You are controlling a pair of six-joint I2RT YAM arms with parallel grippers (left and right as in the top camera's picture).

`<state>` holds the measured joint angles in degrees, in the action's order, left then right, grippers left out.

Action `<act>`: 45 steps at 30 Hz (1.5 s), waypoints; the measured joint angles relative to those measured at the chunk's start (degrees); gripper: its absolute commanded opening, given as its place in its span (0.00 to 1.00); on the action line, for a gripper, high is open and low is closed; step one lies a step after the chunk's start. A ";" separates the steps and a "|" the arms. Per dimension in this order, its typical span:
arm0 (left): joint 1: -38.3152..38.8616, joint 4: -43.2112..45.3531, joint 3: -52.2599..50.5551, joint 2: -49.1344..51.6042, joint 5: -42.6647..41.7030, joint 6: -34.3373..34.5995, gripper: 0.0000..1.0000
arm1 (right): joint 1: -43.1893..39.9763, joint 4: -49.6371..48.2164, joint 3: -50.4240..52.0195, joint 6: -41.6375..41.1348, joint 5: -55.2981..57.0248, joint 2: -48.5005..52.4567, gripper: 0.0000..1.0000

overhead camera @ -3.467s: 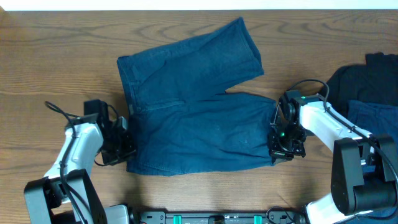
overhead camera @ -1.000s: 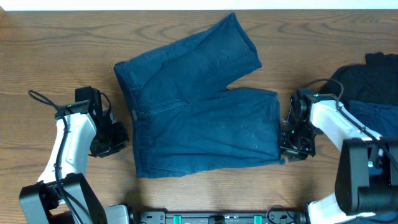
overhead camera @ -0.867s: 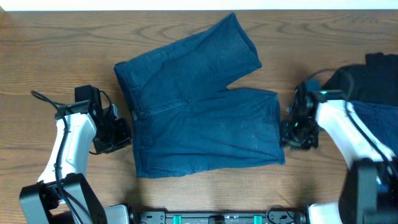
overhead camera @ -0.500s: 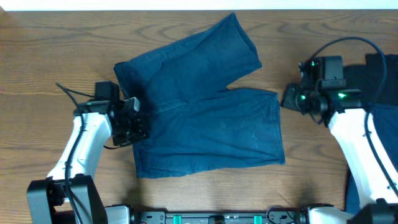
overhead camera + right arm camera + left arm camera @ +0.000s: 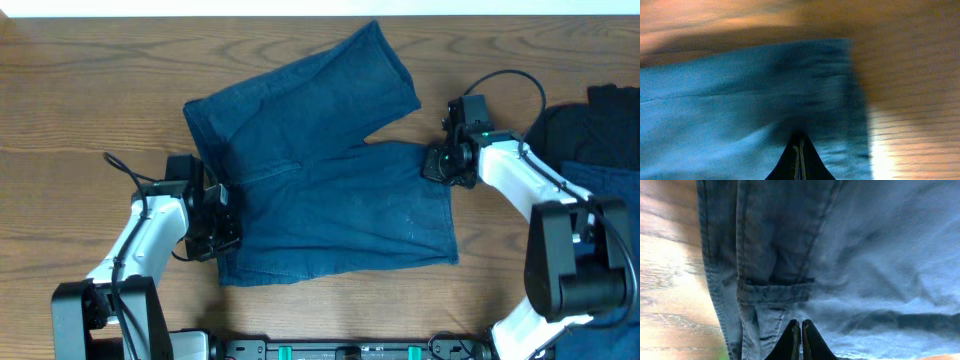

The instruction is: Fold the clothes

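Note:
The clothes, dark blue denim shorts, lie flat on the wooden table with the waistband to the left and both legs to the right. My left gripper is shut, its tips over the near left end of the waistband. In the left wrist view the left gripper points at the denim just beside a belt loop. My right gripper is shut at the far corner of the near leg's hem. The right wrist view is blurred; there the right gripper lies over the blue cloth. No fold shows between either pair of jaws.
A black garment and another blue cloth are piled at the right edge of the table. Bare wood lies to the left of the shorts and along the front edge.
The left gripper has slid slightly right at the waistband corner. The right gripper has swung up and left, from beside the hem's near corner to its far corner. The near part of the shorts has shifted slightly right.

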<state>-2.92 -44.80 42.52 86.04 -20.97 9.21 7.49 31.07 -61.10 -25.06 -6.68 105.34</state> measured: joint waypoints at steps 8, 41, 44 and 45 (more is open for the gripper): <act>0.02 0.35 -1.05 0.00 1.55 0.00 0.06 | -7.82 0.66 0.02 2.54 -1.01 0.74 0.21; -0.02 7.96 -6.23 -1.84 0.81 0.61 0.06 | -10.56 -3.15 0.11 7.87 -14.01 0.79 0.04; -0.02 8.00 -6.23 -1.84 0.79 0.87 0.06 | -12.20 -3.93 0.11 10.16 -17.90 0.79 0.36; -0.02 8.02 -6.23 -1.84 0.79 0.92 0.06 | -12.66 -4.00 0.11 10.97 -19.54 0.79 0.41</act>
<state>-2.94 -36.77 36.29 84.20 -20.18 10.13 -5.17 27.07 -60.99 -14.09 -26.22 106.13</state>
